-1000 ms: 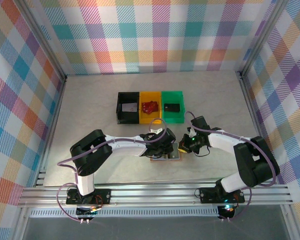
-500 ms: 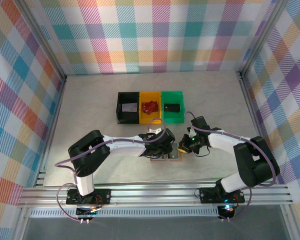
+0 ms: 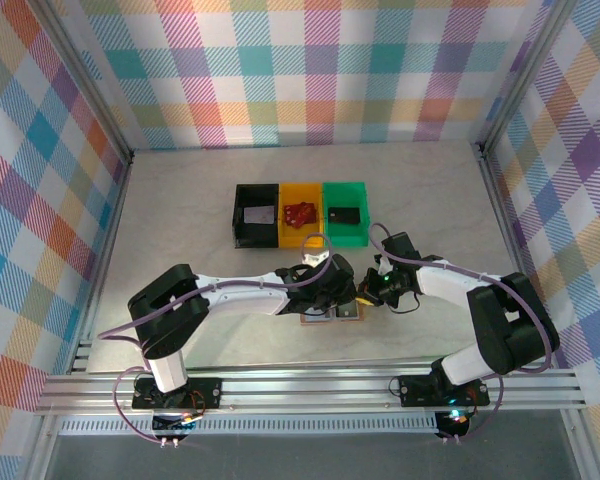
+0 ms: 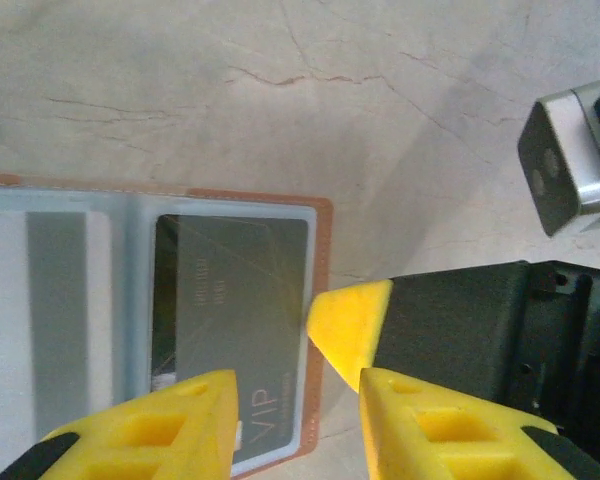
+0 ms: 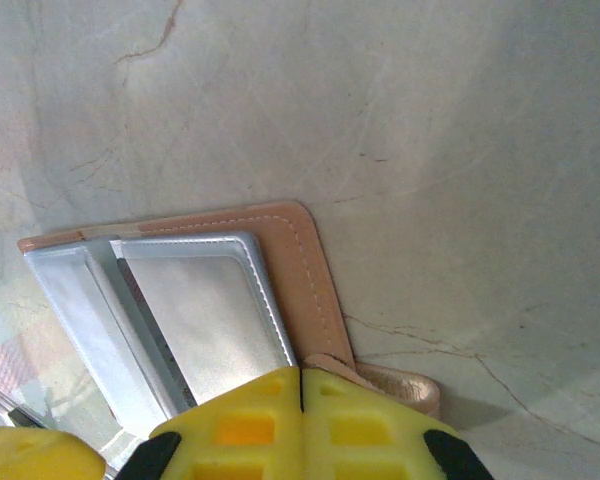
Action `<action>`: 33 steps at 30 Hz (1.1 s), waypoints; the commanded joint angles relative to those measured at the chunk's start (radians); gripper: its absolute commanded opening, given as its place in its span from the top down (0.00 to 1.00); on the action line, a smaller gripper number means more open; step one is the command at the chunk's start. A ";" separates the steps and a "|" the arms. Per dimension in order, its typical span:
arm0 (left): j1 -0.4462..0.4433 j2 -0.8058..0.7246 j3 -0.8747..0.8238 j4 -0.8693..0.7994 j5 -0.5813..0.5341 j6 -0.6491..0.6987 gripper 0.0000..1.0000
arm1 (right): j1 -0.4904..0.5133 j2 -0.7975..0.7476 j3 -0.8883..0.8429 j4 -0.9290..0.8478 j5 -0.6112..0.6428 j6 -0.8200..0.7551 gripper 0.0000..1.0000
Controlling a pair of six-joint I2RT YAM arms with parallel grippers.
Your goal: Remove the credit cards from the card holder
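**Left to right.** The left gripper (image 4: 296,398) hovers low over the near right corner of the card holder (image 4: 125,300). Its yellow fingers (image 4: 180,425) stand partly apart and have hold of nothing. The holder lies spread flat on the table (image 4: 280,80), just in front of the two arms and between their wrists. A dark card (image 4: 235,300) marked "VIP" sits in its right pocket, fully seated. A grey strip in the left pocket may be a second card, but this is not certain. The right gripper (image 5: 300,400) has its fingers pressed together with no gap. In the left wrist view its tip rests against the holder's tan right edge, apparently pinning it down, not grasping it.

**Risks from here.**
- **Catching the holder:** the card lies flush in its sleeve with little exposed edge. A closing pinch by the left fingers may therefore catch the sleeve or the tan rim as well, and lift the holder with the card.
- **Losing the hold-down:** the right tip bears only on the outermost edge. A sideways pull on the card could slide the holder from beneath it, or fold the panel shut.
- **Collision:** the two grippers work very near each other at the same corner. A small misjudged approach could knock one finger against the other.
- **Weak grip:** a shallow grip on smooth plastic may slip.
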 commanded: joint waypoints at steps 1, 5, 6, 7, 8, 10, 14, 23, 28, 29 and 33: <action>-0.005 -0.007 -0.022 0.025 0.012 0.022 0.62 | -0.002 0.021 -0.026 -0.019 0.016 0.005 0.99; -0.004 -0.003 -0.039 0.016 0.016 0.058 0.63 | -0.002 0.019 -0.027 -0.020 0.018 0.003 0.99; -0.004 -0.006 -0.044 0.020 0.015 0.073 0.64 | -0.002 0.019 -0.027 -0.019 0.018 0.003 0.99; -0.004 -0.009 -0.050 0.023 0.016 0.091 0.65 | -0.002 0.019 -0.026 -0.020 0.019 0.003 1.00; -0.004 -0.009 -0.053 0.020 0.012 0.104 0.66 | -0.002 0.019 -0.027 -0.020 0.019 0.003 1.00; -0.002 -0.012 -0.062 0.029 0.014 0.130 0.69 | -0.002 0.019 -0.026 -0.019 0.019 0.003 1.00; -0.002 -0.004 -0.065 0.052 0.028 0.171 0.71 | -0.002 0.015 -0.027 -0.025 0.019 0.003 1.00; 0.001 0.030 -0.057 0.031 0.013 0.227 0.76 | -0.002 0.003 -0.026 -0.033 0.027 0.000 1.00; 0.003 0.040 -0.032 -0.029 -0.014 0.272 0.76 | -0.002 0.004 -0.026 -0.033 0.024 -0.001 1.00; 0.004 0.043 -0.024 -0.044 -0.018 0.283 0.76 | -0.002 0.004 -0.026 -0.033 0.025 -0.001 1.00; 0.011 0.060 -0.009 -0.074 -0.009 0.314 0.75 | -0.002 0.002 -0.024 -0.035 0.024 -0.003 1.00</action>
